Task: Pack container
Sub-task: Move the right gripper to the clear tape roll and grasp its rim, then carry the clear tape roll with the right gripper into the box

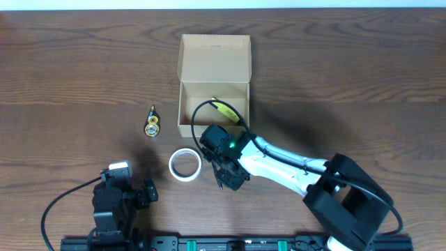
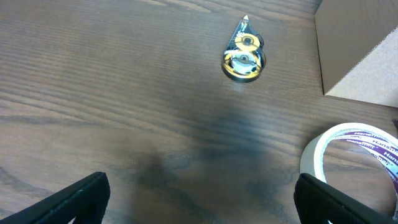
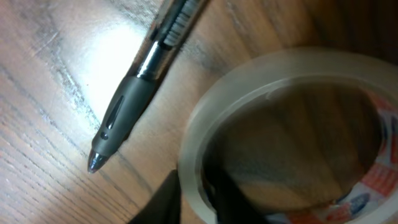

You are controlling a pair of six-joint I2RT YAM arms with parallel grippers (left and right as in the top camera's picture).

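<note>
At the top middle of the picture, I see the container (image 1: pixel 214 59) sitting open. My left gripper (image 2: pixel 202 199) has its fingers wide apart. My right gripper (image 1: pixel 224 174) is just below the container; its fingers are nearly closed.

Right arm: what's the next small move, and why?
Probably close the right gripper on the wall of the tape roll: its fingers seem to straddle the rim in the right wrist view, the pen lies just beside it, and the container stands open nearby.
</note>
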